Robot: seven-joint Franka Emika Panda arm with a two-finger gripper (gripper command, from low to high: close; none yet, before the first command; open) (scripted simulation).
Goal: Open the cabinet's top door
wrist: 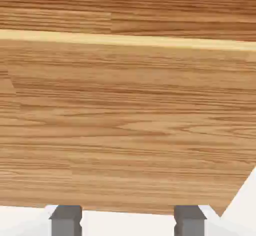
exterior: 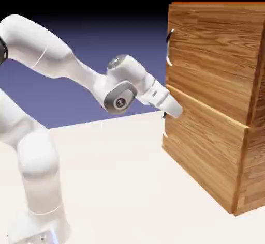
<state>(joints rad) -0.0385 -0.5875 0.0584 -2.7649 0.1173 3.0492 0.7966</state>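
Two grey fingertips (wrist: 65, 219) stand wide apart, holding nothing, near the cabinet (exterior: 217, 103); its top door (exterior: 212, 57) looks shut, maybe.

I see the cabinet (exterior: 217, 108), a big boxy unit of orange-brown wood grain, standing upright on the tabletop. Its top door (exterior: 212, 57), the taller upper panel, sits shut, with a small curved silver handle (exterior: 169, 49) at its left edge.
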